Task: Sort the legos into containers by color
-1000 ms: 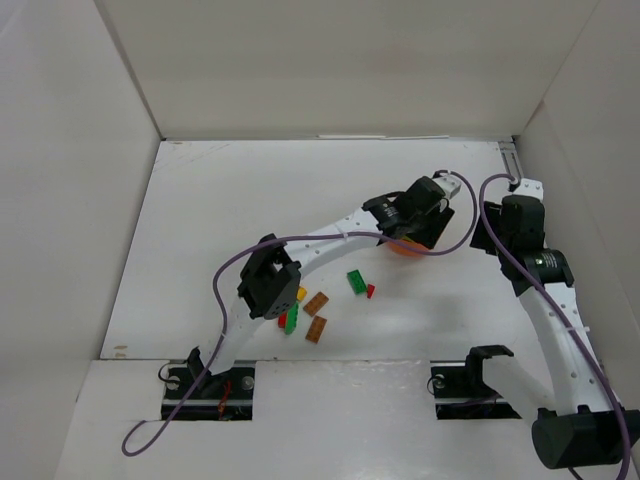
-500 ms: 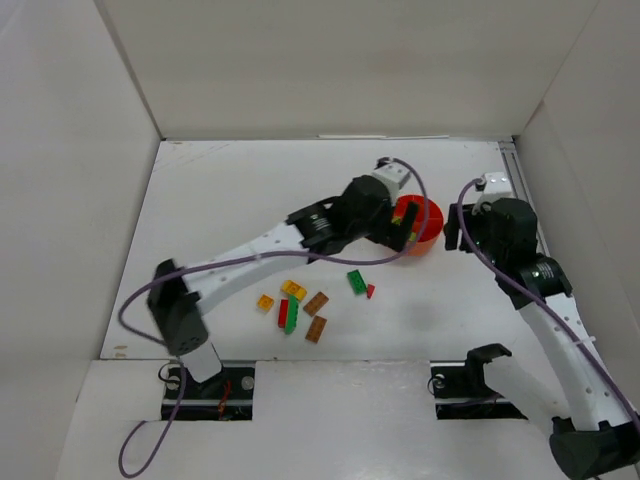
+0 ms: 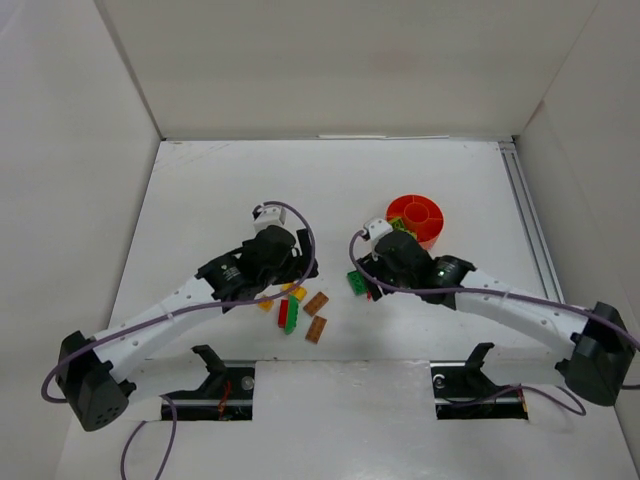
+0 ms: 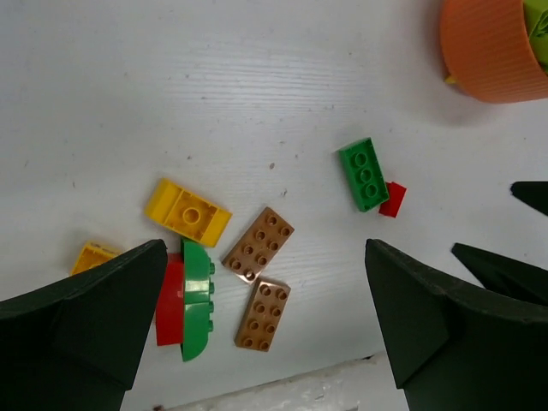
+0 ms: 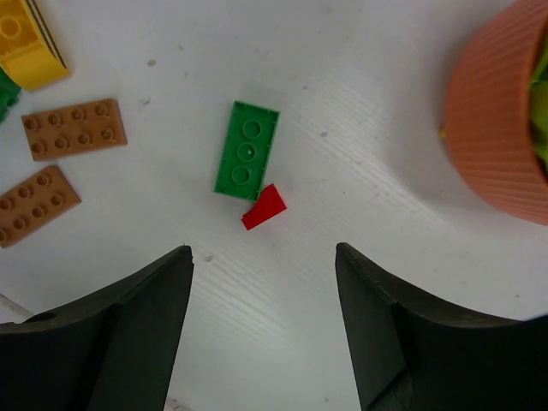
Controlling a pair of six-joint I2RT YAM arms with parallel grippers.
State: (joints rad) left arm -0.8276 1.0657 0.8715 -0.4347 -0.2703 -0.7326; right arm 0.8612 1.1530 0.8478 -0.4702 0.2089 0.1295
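The orange-red bowl stands at the back right, with lime pieces inside. Loose legos lie in front of it. A green brick touches a small red wedge. To their left are two brown plates, a yellow brick, a green curved piece against a red one, and an orange-yellow brick. My left gripper hangs open and empty above the brown plates. My right gripper is open and empty just short of the red wedge.
White walls enclose the table on three sides. The table's front edge runs close below the brown plates. The two wrists sit near each other over the middle, with the bowl behind the right one.
Both arms have pulled back from the bowl to the loose bricks. The left gripper opened and swung left over the pile. The right arm came down beside the green brick.
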